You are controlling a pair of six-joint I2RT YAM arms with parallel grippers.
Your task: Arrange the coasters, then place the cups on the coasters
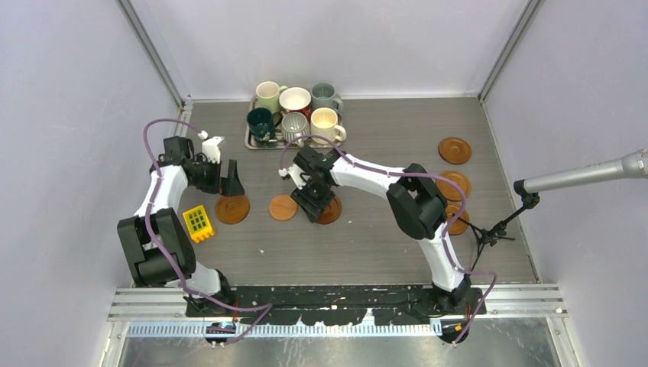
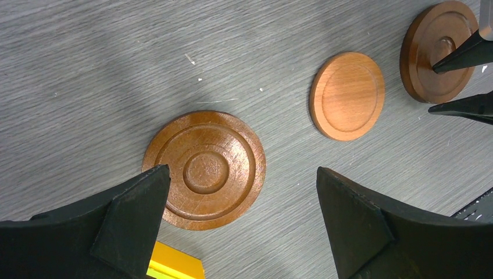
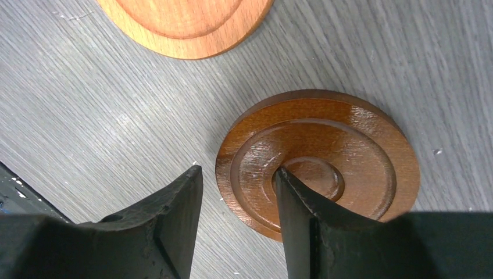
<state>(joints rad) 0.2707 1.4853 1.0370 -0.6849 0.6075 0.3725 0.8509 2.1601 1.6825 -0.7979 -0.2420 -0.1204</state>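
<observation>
Top view: six cups [image 1: 295, 99] are seen packed on the tray [image 1: 248, 142] at the far middle of the table [image 1: 367, 252], none on a coaster. Three coasters are laid in a row at mid-table, apart from one another: left coaster [image 1: 232, 209], mid coaster [image 1: 283, 207], third coaster [image 1: 333, 214]. Three side coasters [image 1: 455, 150] [image 1: 454, 185] [image 1: 458, 222] are lined up along the right edge, well apart from the row. The block [image 1: 199, 223] is set just left of the left coaster. The left gripper [image 1: 228, 189] is held over the left coaster's far rim; the right gripper [image 1: 315, 205] is placed on the third coaster. Left wrist: the left gripper [image 2: 239, 170] is spread fully wide, with nothing gripped. The ringed left coaster [image 2: 203, 148] is seen flat below it and the plainer, lighter mid coaster [image 2: 347, 96] beside it. The third coaster [image 2: 433, 49] is seen at the corner with the right arm's fingers [image 2: 465, 53] on it. Right wrist: the right gripper [image 3: 237, 170] is shown about half open, straddling the third coaster's [image 3: 349, 151] rim. One tip is on the centre dish and the other is outside the rim, with a sliver of table [image 3: 87, 116] between; no clamp is seen. The mid coaster's [image 3: 186, 23] edge is cut off at the top.
</observation>
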